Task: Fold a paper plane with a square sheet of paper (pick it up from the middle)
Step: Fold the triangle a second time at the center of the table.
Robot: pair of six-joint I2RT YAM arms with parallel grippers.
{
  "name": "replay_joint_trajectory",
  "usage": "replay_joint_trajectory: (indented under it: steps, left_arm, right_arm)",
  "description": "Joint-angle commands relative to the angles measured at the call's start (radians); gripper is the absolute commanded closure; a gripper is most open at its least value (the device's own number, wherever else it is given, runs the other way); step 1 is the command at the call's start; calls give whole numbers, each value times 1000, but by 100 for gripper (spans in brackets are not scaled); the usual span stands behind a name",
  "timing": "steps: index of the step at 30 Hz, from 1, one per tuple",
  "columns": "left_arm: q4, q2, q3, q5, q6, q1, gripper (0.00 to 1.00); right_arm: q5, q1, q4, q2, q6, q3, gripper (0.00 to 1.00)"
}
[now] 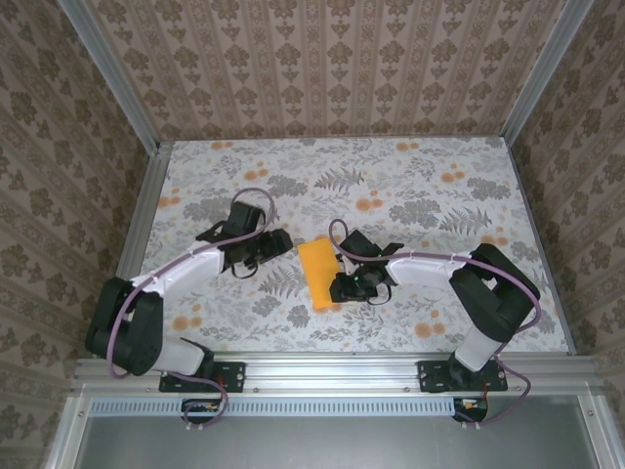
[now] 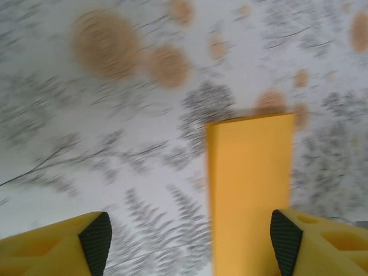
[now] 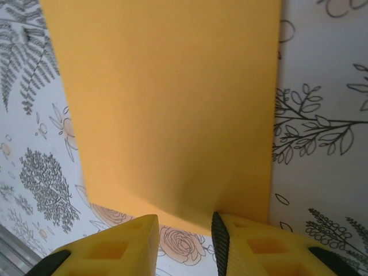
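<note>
1. Closest to the arm bases, the right gripper (image 3: 184, 227) sits at the near right side of the orange-yellow sheet of paper (image 1: 317, 274). Its fingers stand a narrow gap apart, with the floral tabletop (image 1: 439, 205) showing between them. One fingertip (image 3: 221, 227) meets the paper's edge. Nothing looks clamped, though I cannot tell whether that tip is pressing down on the sheet.
2. The sheet lies flat on the tabletop between the two grippers. It shows as a long rectangle rather than a square, so it is probably doubled over once.
3. At the paper's far left side, the left gripper (image 2: 190, 230) has its jaws spread wide and is empty. The paper strip runs between its pads, closer to one of them.
4. The paper is likely to be light, thin and limp. It should crease easily and slide on the smooth surface. Lying flat, it gives no raised edge to pinch, so a hold at the middle of a long edge looks best, with the other gripper pinning the sheet.
5. The left wrist view is blurred by motion. I cannot tell which long edge is the fold. Each wrist view cuts off one end of the paper.
</note>
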Motion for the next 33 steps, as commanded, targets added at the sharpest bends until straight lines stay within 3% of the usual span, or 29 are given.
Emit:
replay_joint_trajectory:
  steps: [1, 7, 11, 18, 27, 33]
  left_arm:
    - [-49, -73, -62, -46, -26, 16, 20]
    - [-102, -186, -140, -70, -41, 54, 11]
    - [-139, -256, -167, -66, -43, 52, 1]
    - [-180, -304, -162, -39, -15, 28, 0]
    - [-141, -238, -138, -35, -111, -115, 0]
    - [-11, -139, -133, 41, -194, -186, 0]
  right_arm:
    - [27, 26, -7, 51, 74, 22, 65]
    - [-31, 47, 37, 108, 122, 98, 63]
    - [50, 44, 5, 67, 104, 172, 58]
    - [188, 18, -62, 110, -49, 329, 50]
    - [193, -54, -79, 295, -98, 499, 47]
    - [194, -73, -75, 360, -102, 525, 48]
